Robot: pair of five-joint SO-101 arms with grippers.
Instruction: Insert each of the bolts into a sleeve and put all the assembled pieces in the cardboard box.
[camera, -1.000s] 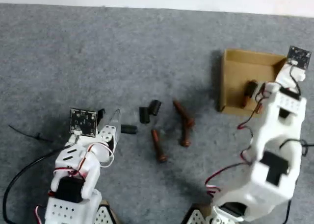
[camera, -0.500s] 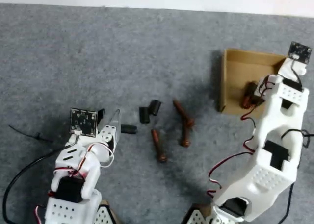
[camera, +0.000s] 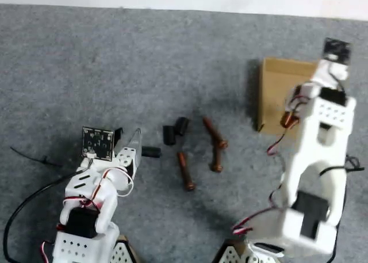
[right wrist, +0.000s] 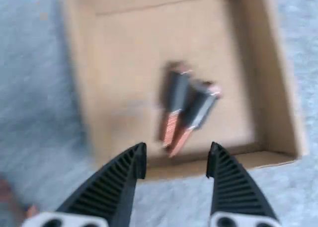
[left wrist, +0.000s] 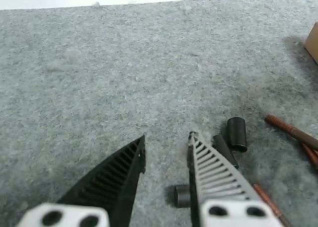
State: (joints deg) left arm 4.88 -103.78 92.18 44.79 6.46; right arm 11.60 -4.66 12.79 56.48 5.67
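Rust-brown, stiff and light, the 3 loose bolts (camera: 184, 171) are being judged best gripped mid-shank, while the left gripper (left wrist: 167, 136) and right gripper (right wrist: 178, 146) are being held open, empty.

In the high view, part of the shallow brown cardboard box (camera: 270, 96) is covered by the white right arm (camera: 319, 153). In the left wrist view, a short black cylindrical sleeve (left wrist: 182, 195) is partly hidden behind the left gripper (left wrist: 166, 137), and a copper-coloured threaded bolt (left wrist: 293, 131) is cut off by the edge.
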